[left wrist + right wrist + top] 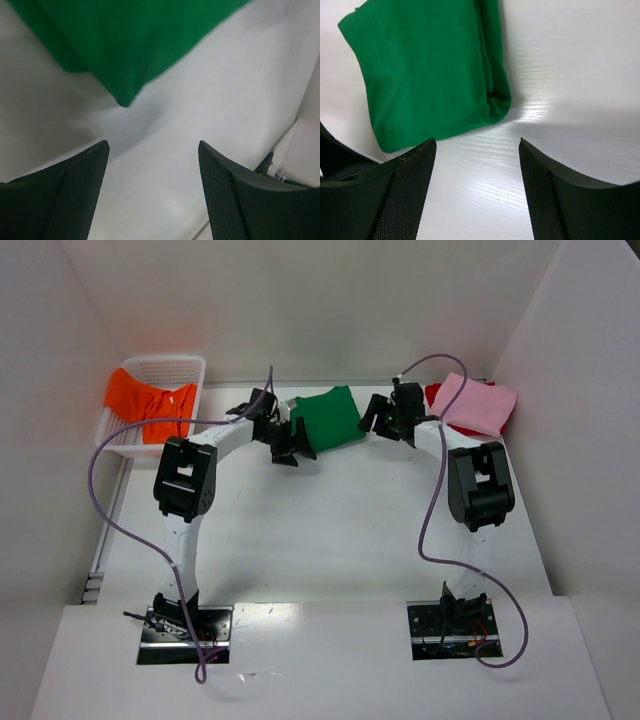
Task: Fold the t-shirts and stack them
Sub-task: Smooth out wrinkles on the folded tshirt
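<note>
The folded green shirt (328, 418) lies on the tabletop (330, 530) at the upper middle of the top view, a nearly square pad, slightly tilted. The left end effector (292, 448) sits at its lower-left corner and the right end effector (370, 420) just beside its right edge. Both are spread open and hold nothing. In the right wrist view the shirt's thick folded edge lies just ahead, toward the upper left. The pink shirt (480, 408) rests on a red shirt (433, 393) at upper right, so the right arm looks nearer for stacking.
</note>
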`<state>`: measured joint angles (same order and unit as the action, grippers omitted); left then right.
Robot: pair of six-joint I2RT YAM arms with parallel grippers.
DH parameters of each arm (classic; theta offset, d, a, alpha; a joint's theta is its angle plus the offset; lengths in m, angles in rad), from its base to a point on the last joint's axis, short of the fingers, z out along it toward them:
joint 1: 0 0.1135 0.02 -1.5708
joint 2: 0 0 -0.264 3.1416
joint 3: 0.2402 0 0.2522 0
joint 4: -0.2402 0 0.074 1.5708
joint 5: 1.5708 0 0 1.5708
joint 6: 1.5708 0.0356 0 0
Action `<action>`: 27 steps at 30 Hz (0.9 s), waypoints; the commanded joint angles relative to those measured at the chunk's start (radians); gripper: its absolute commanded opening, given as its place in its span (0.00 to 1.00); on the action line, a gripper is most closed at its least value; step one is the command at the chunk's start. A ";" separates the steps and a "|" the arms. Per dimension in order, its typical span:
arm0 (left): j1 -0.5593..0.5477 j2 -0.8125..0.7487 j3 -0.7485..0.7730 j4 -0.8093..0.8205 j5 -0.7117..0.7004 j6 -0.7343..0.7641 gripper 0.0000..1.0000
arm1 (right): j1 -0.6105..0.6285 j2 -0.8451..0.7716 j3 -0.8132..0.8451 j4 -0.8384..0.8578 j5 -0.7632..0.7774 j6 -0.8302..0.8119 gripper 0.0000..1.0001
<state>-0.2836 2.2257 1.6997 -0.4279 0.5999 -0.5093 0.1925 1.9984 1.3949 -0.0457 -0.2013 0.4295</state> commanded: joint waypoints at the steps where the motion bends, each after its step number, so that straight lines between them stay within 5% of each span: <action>1: -0.002 -0.049 -0.006 0.144 -0.054 -0.066 0.79 | -0.007 0.017 0.013 0.081 -0.019 -0.037 0.73; 17: -0.032 0.022 -0.002 0.296 -0.133 -0.184 0.63 | -0.007 0.193 0.189 0.078 -0.033 -0.066 0.60; 27: -0.032 0.056 -0.005 0.293 -0.166 -0.195 0.11 | -0.007 0.243 0.280 0.035 -0.034 -0.038 0.21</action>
<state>-0.3111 2.2585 1.6882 -0.1531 0.4464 -0.6982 0.1917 2.2327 1.6164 -0.0144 -0.2470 0.3945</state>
